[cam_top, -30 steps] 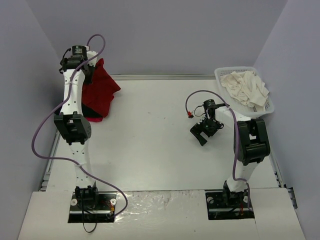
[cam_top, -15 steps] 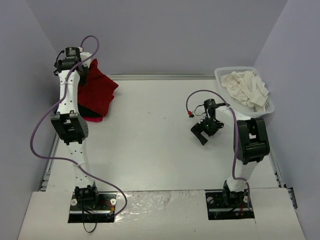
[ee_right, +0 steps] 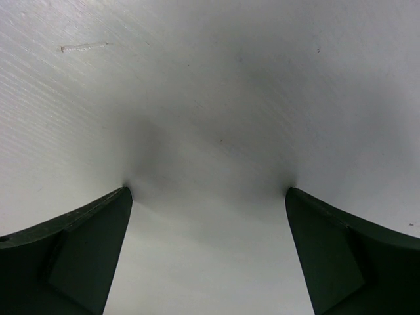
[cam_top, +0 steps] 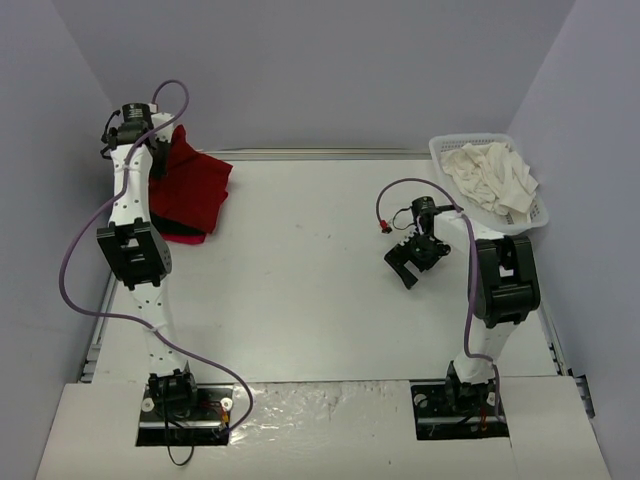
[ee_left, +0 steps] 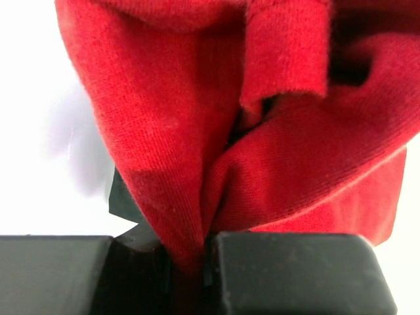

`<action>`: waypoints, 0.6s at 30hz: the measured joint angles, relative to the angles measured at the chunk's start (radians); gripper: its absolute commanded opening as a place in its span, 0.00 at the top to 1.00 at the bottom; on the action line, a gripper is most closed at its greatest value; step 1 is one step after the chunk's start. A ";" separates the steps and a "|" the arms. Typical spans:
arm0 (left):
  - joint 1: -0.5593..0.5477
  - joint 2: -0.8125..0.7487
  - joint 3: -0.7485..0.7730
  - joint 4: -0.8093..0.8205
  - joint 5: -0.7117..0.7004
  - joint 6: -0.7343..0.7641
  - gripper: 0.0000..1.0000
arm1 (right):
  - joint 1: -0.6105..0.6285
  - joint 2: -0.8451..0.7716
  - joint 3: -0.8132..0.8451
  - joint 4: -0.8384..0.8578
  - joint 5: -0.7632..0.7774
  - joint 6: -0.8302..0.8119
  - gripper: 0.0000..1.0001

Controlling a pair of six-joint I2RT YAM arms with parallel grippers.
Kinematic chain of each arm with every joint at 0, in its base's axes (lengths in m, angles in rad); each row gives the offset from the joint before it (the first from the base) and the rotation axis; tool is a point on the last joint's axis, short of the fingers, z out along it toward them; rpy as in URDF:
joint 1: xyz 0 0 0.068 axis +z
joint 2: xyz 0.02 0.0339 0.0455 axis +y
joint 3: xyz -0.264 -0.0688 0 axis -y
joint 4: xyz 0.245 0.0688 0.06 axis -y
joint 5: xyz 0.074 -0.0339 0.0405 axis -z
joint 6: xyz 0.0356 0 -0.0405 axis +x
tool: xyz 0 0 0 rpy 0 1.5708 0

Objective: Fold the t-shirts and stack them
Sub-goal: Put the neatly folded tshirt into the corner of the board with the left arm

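Left gripper (ee_left: 190,259) pinches one red t-shirt (cam_top: 190,190) aloft at the table's (cam_top: 300,300) ten o'clock, right gripper (ee_right: 208,190) gapes empty at three, and cream-white t-shirts (cam_top: 490,175), uncountable, fill one basket (cam_top: 440,150) at two.

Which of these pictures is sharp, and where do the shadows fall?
Left wrist view: red t-shirt fills the frame, weave crisp, background washed out white. Right wrist view: soft grey shadow on the table between the fingers. Top view: even light.
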 measured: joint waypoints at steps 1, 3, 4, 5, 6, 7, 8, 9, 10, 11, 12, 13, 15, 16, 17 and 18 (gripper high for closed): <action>0.005 0.003 0.000 0.003 0.001 0.000 0.98 | -0.001 0.000 0.000 0.000 0.000 0.000 0.00; 0.016 0.010 0.000 0.008 0.005 0.000 0.98 | -0.001 0.000 0.000 0.000 0.000 0.000 0.00; 0.020 0.013 0.000 0.009 0.008 0.000 0.98 | -0.001 0.001 0.001 0.000 0.000 0.001 0.00; 0.024 0.016 0.000 0.009 0.010 0.000 0.98 | -0.001 0.002 0.002 0.000 0.000 0.001 0.00; 0.028 0.018 0.000 0.010 0.012 0.000 0.98 | -0.001 0.002 0.002 -0.001 0.001 0.002 0.00; 0.031 0.018 0.000 0.010 0.013 0.000 0.98 | -0.001 0.003 0.003 -0.002 0.001 0.002 0.00; 0.034 0.019 0.000 0.010 0.014 0.001 0.98 | -0.001 0.005 0.005 -0.003 0.002 0.002 0.00; 0.036 0.020 0.000 0.011 0.016 0.001 0.98 | -0.001 0.006 0.006 -0.003 0.003 0.002 0.00; 0.038 0.020 0.000 0.013 0.017 0.001 0.98 | -0.001 0.007 0.007 -0.005 0.004 0.003 0.00; 0.040 0.021 0.000 0.015 0.019 0.002 0.98 | -0.001 0.008 0.008 -0.005 0.005 0.003 0.00; 0.042 0.022 0.000 0.017 0.019 0.004 0.97 | -0.002 0.008 0.009 -0.006 0.005 0.003 0.00; 0.043 0.023 0.000 0.019 0.020 0.005 0.98 | -0.002 0.010 0.010 -0.007 0.005 0.003 0.00; 0.045 0.025 0.000 0.023 0.022 0.008 0.98 | -0.002 0.010 0.011 -0.008 0.006 0.003 0.00; 0.047 0.026 0.000 0.025 0.023 0.008 0.98 | -0.002 0.010 0.011 -0.008 0.006 0.003 0.00; 0.048 0.026 0.000 0.026 0.024 0.009 0.98 | -0.003 0.010 0.011 -0.008 0.006 0.003 0.00; 0.049 0.027 0.000 0.026 0.025 0.009 0.98 | -0.004 0.011 0.011 -0.008 0.006 0.003 0.00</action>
